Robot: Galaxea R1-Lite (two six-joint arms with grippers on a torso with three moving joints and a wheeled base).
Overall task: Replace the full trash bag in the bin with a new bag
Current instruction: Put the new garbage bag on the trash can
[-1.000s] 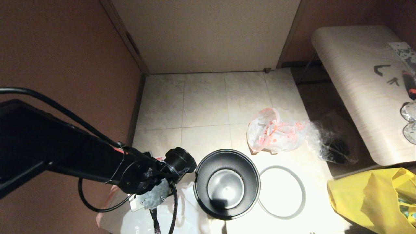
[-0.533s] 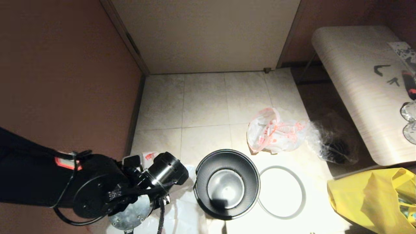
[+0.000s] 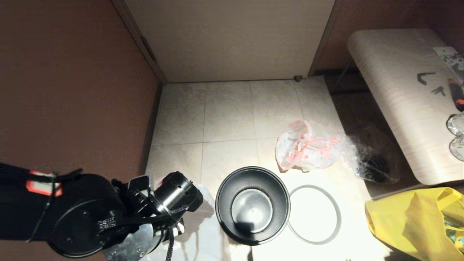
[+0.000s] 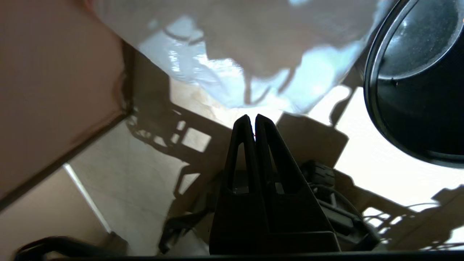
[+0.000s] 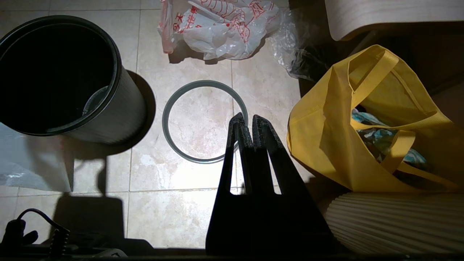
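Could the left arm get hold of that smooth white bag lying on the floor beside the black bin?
Probably yes. The left tool hangs shut just above the new bag, with nothing between them; the bin stands off to the side.

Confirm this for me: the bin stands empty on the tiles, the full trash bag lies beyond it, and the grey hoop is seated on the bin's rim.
Not quite. The grey hoop is not on the bin; it lies flat on the tiles beside it, as the right wrist view shows. The rest holds: the bin is empty and the full trash bag lies beyond it.
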